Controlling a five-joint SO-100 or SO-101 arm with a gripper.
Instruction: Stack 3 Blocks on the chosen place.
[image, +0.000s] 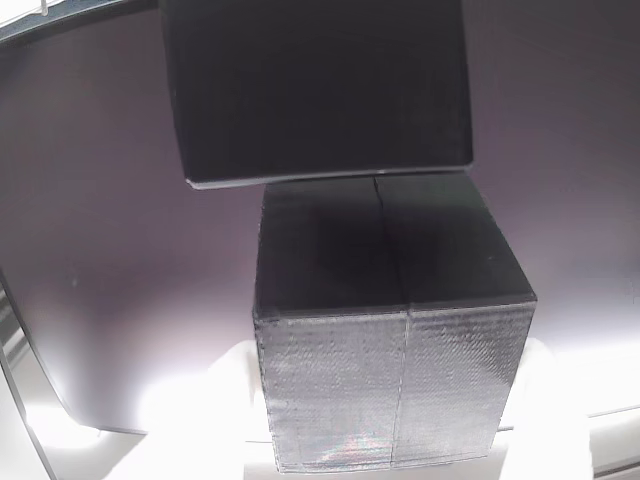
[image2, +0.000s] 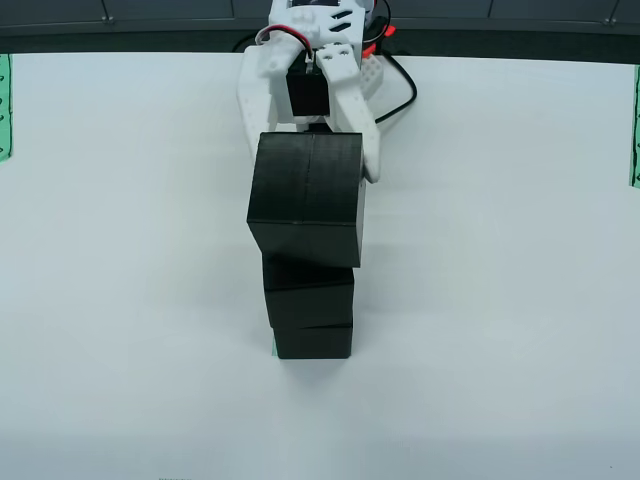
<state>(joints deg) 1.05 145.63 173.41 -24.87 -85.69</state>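
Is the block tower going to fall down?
It might. The top block sits tilted and turned on the two blocks below, not flat, so it could slide off when the claw lets go. The tower also looks a bit crooked, so a bump from the claw pulling away could knock it over, off the green patch peeking out underneath.

I count three black blocks: top block (image2: 305, 198), middle block (image2: 309, 290), bottom block (image2: 313, 341). One green striped patch (image2: 274, 347), a sliver at the stack's foot. One white gripper (image2: 315, 150). Two green striped bands, left band (image2: 4, 105) and right band (image2: 635, 125).
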